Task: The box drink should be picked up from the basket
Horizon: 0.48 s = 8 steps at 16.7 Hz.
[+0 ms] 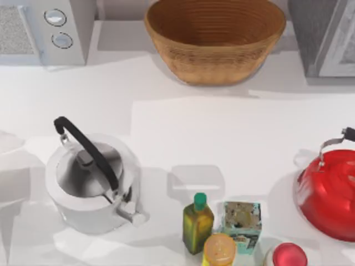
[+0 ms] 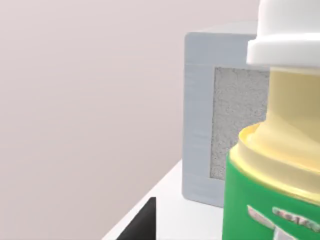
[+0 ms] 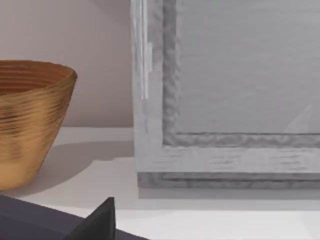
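1. Top view: the basket [image 1: 215,39] sits at the far edge of the desk [image 1: 166,127]. Its ribbed inside shows only in its upper part. I cannot tell where the box drink is.
2. Nearer than the basket, along the front edge, stand a white kettle [image 1: 91,185], an oil bottle [image 1: 198,221], a teal carton [image 1: 242,221] and a red kettle [image 1: 330,194]. They are well apart from the basket, so the way to its mouth from above looks open.
3. To the basket's left is a microwave [image 1: 50,27], and to its right a grey cabinet [image 1: 324,36]. These likely rule out a sideways approach.
4. Right wrist view: a dark part of the right end effector [image 3: 97,220] hangs low over the desk beside the basket, facing the cabinet. I cannot tell whether it is open, and it holds nothing that I can see.
5. Left wrist view: the left end effector [image 2: 142,222] sits close to a green-labelled bottle [image 2: 275,195]. I cannot tell its opening either.
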Available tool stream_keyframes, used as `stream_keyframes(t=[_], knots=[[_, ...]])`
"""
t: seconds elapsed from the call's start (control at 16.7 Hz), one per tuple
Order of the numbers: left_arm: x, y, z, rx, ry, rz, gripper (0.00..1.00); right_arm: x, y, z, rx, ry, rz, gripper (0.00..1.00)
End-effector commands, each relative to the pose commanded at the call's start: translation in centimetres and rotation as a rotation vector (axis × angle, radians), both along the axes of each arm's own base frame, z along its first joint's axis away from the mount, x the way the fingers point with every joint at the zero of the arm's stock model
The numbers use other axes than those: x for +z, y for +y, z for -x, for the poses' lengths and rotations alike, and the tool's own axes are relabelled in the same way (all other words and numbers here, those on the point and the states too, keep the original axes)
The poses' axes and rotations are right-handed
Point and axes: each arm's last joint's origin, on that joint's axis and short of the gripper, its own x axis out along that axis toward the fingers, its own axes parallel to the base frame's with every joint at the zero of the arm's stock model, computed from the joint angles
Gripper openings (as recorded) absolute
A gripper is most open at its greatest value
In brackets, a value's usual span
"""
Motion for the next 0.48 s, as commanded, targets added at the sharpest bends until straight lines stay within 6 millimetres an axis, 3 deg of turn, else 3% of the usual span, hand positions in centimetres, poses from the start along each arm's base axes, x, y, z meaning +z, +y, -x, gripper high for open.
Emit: stream_keyframes(t=[0.42,0.48], knots=[[0.00,0.00,0.00,0.000,0.000,0.000,0.98,0.00,0.00,0.00,0.000,0.000,0.000,1.00],[0.00,0.00,0.00,0.000,0.000,0.000,1.00,0.00,0.00,0.00,0.000,0.000,0.000,1.00]])
